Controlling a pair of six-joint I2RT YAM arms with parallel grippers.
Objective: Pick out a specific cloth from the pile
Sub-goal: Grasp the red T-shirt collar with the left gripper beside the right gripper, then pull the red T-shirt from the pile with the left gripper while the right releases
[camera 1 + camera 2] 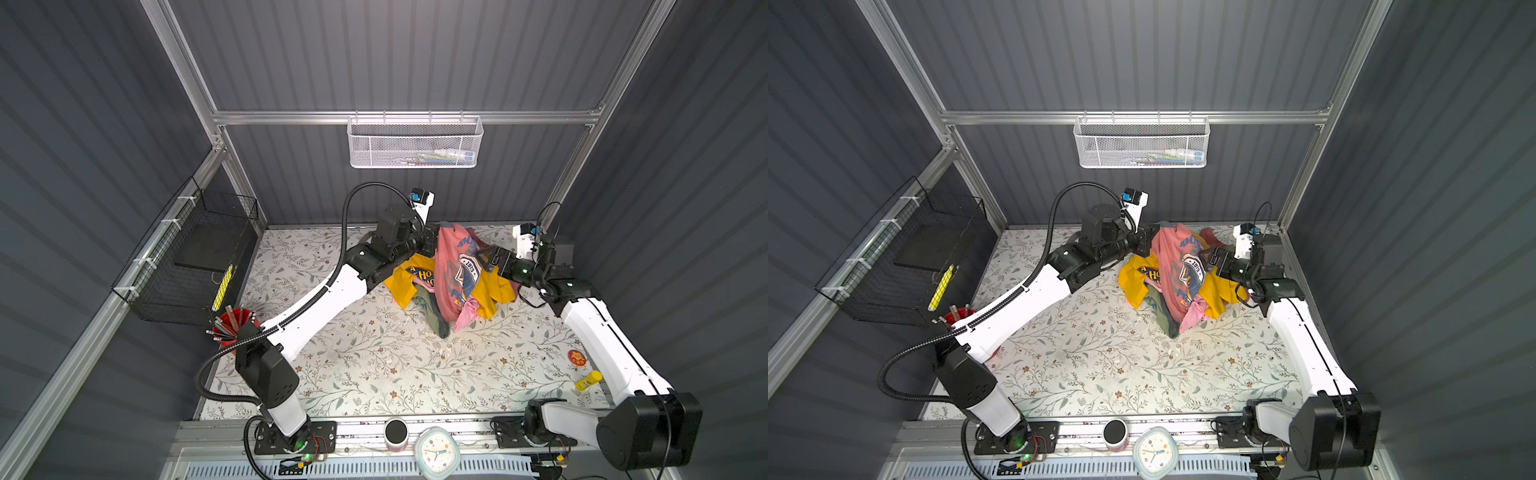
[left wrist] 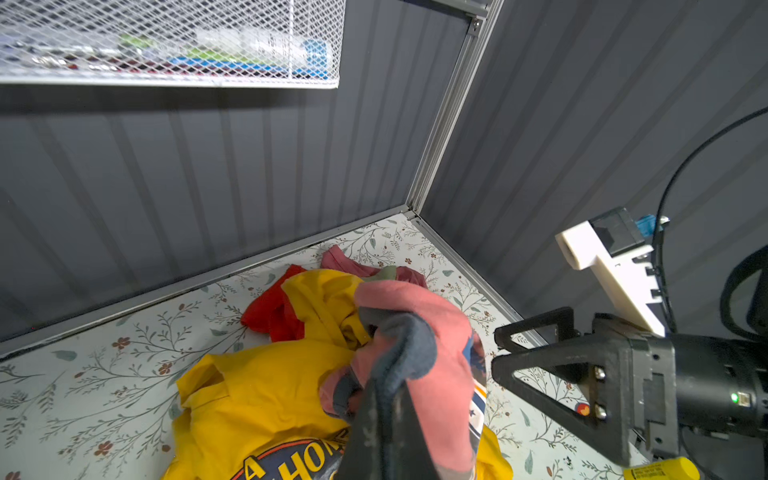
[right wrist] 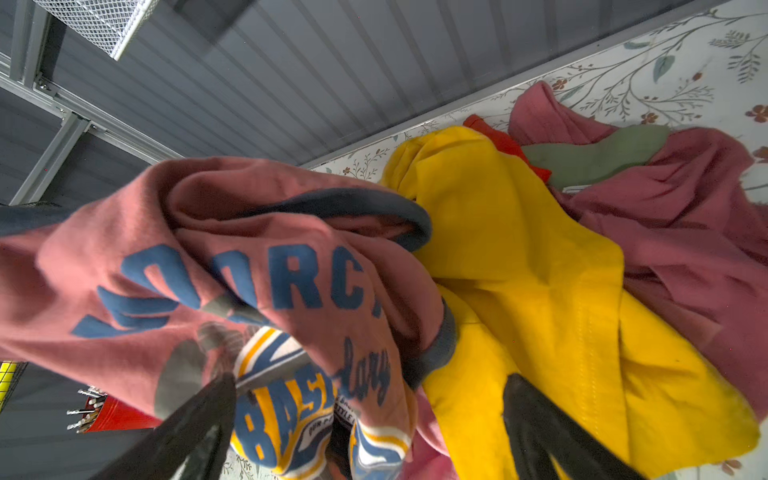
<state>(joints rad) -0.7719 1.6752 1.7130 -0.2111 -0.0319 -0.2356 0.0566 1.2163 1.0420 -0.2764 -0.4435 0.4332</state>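
Top view: left gripper (image 1: 431,246) clenched on the salmon-red cloth (image 1: 451,270), holding it up over the pile (image 1: 405,286) near the tabletop's (image 1: 374,365) back edge; right gripper (image 1: 487,259) released, jaws spread just beside the print. Left wrist view: fingers (image 2: 374,424) pinched shut on the navy collar (image 2: 407,349). Right wrist view: spread fingers either side of cloth and yellow shirt (image 3: 519,270), closed on neither.

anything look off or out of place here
Mostly the salmon-red T-shirt: hoisted by its collar in the left tool, its tail draped over the pile. A yellow tube also lies on its side by the right arm.
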